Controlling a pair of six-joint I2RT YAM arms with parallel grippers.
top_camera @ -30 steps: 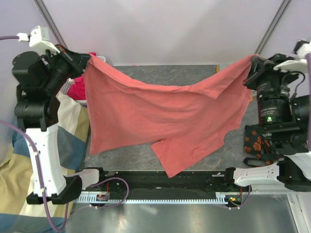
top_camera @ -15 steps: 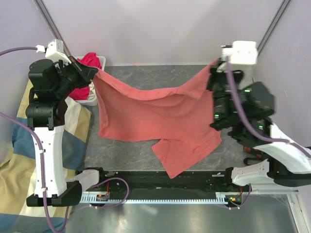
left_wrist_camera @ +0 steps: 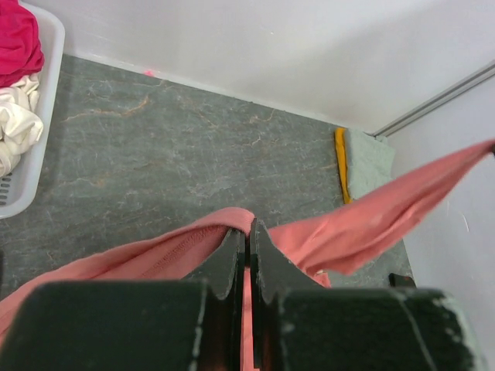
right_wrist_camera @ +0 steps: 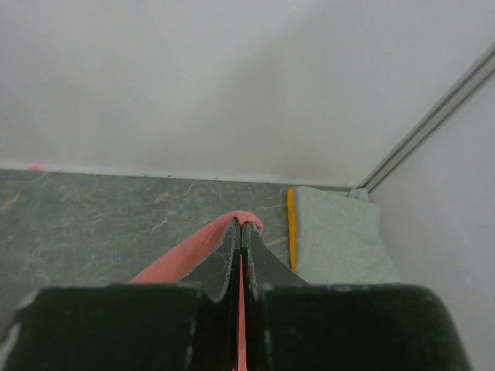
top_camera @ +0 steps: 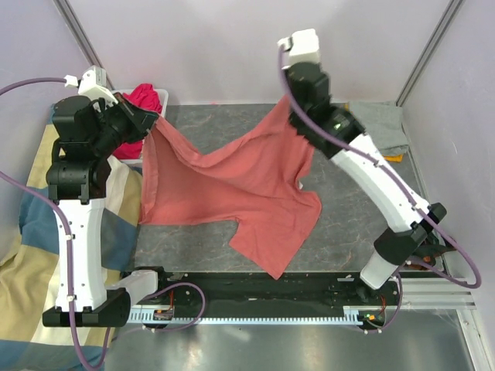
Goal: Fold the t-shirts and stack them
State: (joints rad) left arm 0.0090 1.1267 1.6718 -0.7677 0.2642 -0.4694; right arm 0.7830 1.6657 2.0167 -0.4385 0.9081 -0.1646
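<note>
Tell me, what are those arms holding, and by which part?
The salmon-pink t-shirt: the left gripper pinches its edge at one end, the right gripper at the other.

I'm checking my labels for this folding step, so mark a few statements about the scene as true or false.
1. The left end effector and right end effector are both shut on the salmon-pink t-shirt. True.
2. The salmon-pink t-shirt lies wholly flat on the table. False: its top edge hangs lifted between the arms.
3. A folded grey t-shirt lies at the table's far right corner. True.
4. The white basket holds only grey cloth. False: magenta-red and cream garments lie in it.
</note>
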